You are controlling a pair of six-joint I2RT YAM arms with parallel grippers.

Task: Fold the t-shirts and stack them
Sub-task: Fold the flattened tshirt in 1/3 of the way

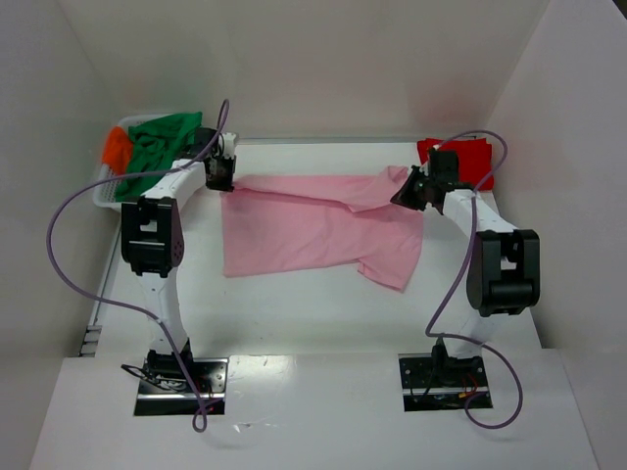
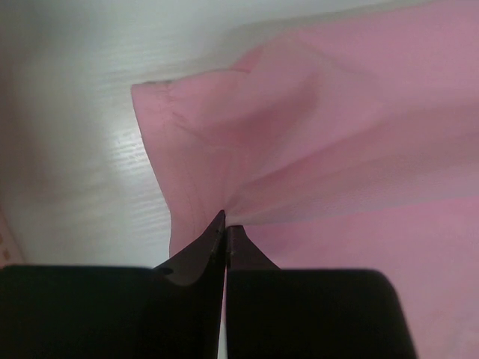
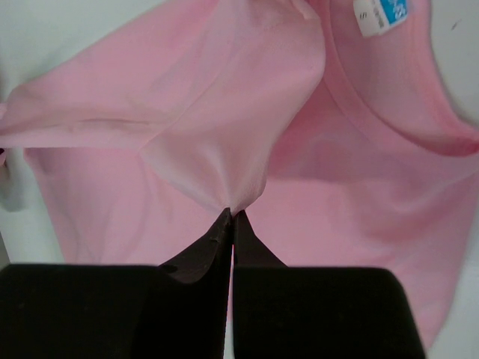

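Pink shirt: light pink soft cloth t-shirt point(image 1: 313, 230), spread over the middle of the white counter point(image 1: 294, 313); far edge raised and pulled taut between the two grippers, near part lying flat, one short sleeve at the near right.
Left gripper: left gripper point(image 1: 221, 178) at the far left corner of the pink shirt, black fingers point(image 2: 198, 258) pressed together, a pinch of pink cloth caught at the tips, folds fanning out from the pinch.
Right gripper: right gripper point(image 1: 416, 189) at the far right end of the pink shirt, closed tight on a gathered fold of the cloth beside the neck opening.
Neck tag: small white and blue label point(image 3: 378, 15) inside the collar, well above and to the right of the pinched fold in the right wrist view.
Far left: crumpled green cloth t-shirt point(image 1: 162, 147) and orange cloth t-shirt point(image 1: 116, 149), side by side in a white plastic basket point(image 1: 106, 194).
Far right: red cloth t-shirt point(image 1: 460, 159) on the counter, partly hidden behind the right arm.
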